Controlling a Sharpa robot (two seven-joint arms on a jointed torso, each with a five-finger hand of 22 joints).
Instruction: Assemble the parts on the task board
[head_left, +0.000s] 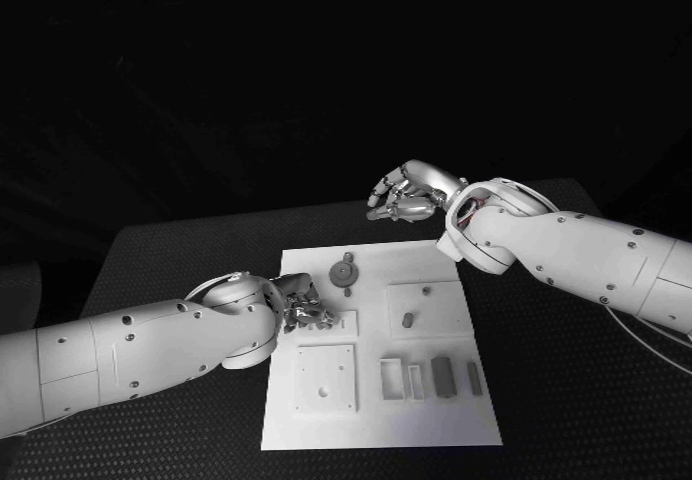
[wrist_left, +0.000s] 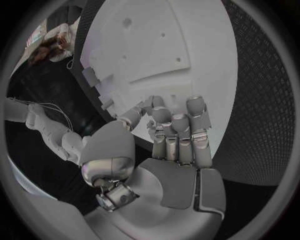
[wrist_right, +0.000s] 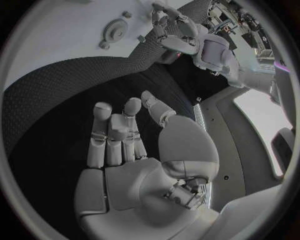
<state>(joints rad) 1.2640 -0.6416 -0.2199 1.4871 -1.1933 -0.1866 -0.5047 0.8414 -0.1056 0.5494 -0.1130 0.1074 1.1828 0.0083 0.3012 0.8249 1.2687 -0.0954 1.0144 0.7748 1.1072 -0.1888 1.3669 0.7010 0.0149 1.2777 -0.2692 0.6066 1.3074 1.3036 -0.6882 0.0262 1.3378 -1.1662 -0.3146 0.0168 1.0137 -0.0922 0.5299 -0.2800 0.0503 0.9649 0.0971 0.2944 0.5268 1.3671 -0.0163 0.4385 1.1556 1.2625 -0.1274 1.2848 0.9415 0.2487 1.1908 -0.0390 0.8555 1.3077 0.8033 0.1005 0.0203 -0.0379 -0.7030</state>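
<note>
Left hand (head_left: 296, 303) fingers curled low over board (head_left: 433, 420) edge, grasp unclear; right hand (head_left: 408, 192) empty, part-open, well beyond. Risk: knuckles nudging round part (head_left: 343, 271) nearby.

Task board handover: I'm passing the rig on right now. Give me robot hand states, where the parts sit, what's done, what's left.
Left robot hand: over the task board's left edge, fingers curled; whether it holds a part cannot be told.
Right robot hand: above the black table beyond the board's far edge, holding nothing, fingers loosely apart.
Parts: round gear at the far side, small peg on the middle plate, grey blocks near the front right.
Done: nothing visibly assembled.
Left: fitting the loose parts.
</note>
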